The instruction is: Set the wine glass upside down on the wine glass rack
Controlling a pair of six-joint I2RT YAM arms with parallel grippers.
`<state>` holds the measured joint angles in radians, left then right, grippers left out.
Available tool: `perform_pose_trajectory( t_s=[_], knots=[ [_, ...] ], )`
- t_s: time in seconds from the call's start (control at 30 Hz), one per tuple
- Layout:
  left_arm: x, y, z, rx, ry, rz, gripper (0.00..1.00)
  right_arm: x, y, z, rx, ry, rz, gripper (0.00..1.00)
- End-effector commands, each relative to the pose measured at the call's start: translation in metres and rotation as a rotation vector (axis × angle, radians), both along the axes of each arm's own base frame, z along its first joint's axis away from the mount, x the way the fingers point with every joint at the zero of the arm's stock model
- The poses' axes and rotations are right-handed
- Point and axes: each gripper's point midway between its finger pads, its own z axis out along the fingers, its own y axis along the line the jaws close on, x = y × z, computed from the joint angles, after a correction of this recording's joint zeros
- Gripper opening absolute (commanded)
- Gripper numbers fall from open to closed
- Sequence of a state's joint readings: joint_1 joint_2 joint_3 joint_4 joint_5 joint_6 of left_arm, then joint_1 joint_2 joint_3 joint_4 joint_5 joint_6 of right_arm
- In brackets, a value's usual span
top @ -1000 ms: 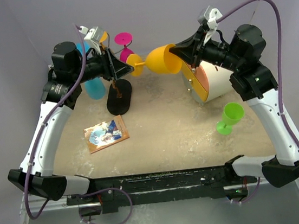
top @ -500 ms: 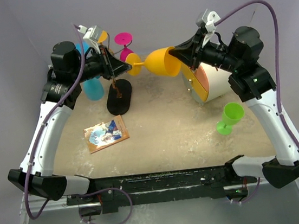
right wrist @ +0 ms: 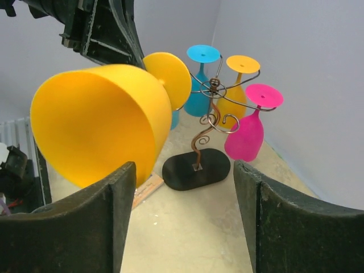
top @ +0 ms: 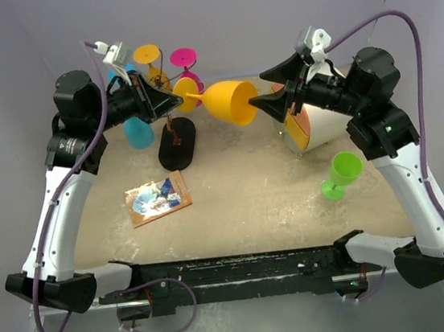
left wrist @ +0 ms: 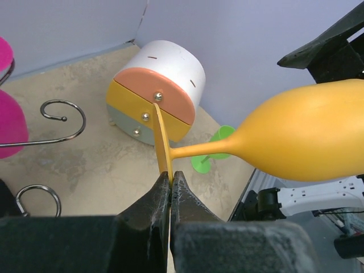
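Quick headcount: six plastic wine glasses total. That's one yellow glass (top: 230, 102) up in the air, four hanging on the rack (top: 177, 143) at 10 o'clock (two blue glasses (right wrist: 200, 85), orange glass (right wrist: 238, 79), pink glass (right wrist: 247, 133)), plus one green glass (top: 341, 171) at 4 o'clock. Just the one rack. One round white drum (top: 326, 125) at 2 o'clock, one printed card (top: 159, 200) at 8 o'clock. Two grippers: left gripper (left wrist: 170, 182), right gripper (right wrist: 185, 170).
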<state>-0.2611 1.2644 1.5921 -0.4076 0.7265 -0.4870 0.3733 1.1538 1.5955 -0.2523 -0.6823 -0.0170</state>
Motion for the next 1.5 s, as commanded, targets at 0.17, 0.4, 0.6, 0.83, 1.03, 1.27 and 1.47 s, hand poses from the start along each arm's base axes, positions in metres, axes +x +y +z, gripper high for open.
perform_pose_trajectory(
  t_s=[0.17,0.4,0.6,0.83,1.03,1.27,1.47],
  knots=[
    [-0.025,0.044,0.027,0.213,-0.286,0.139,0.00,-0.037,-0.033,0.024,0.040,-0.084,-0.007,0.84],
    [-0.033,0.074,0.011,0.509,-0.393,0.167,0.00,-0.012,-0.053,0.012,0.032,-0.067,-0.145,0.84],
    [-0.035,0.100,-0.008,0.787,-0.528,0.160,0.00,0.041,-0.074,-0.037,-0.117,-0.108,-0.320,0.84],
    [-0.024,0.134,-0.037,1.110,-0.702,0.170,0.00,0.048,-0.064,-0.100,-0.201,-0.054,-0.239,0.84],
    [-0.025,0.130,-0.049,1.174,-0.775,0.078,0.00,0.040,-0.058,-0.126,-0.225,-0.009,-0.177,0.84],
    [-0.012,0.111,-0.031,1.139,-0.856,0.050,0.00,0.045,-0.057,-0.140,-0.229,0.038,-0.166,0.84],
    [0.002,0.075,-0.026,1.197,-0.915,0.029,0.00,0.048,-0.060,-0.143,-0.229,0.048,-0.175,0.84]
  ],
)
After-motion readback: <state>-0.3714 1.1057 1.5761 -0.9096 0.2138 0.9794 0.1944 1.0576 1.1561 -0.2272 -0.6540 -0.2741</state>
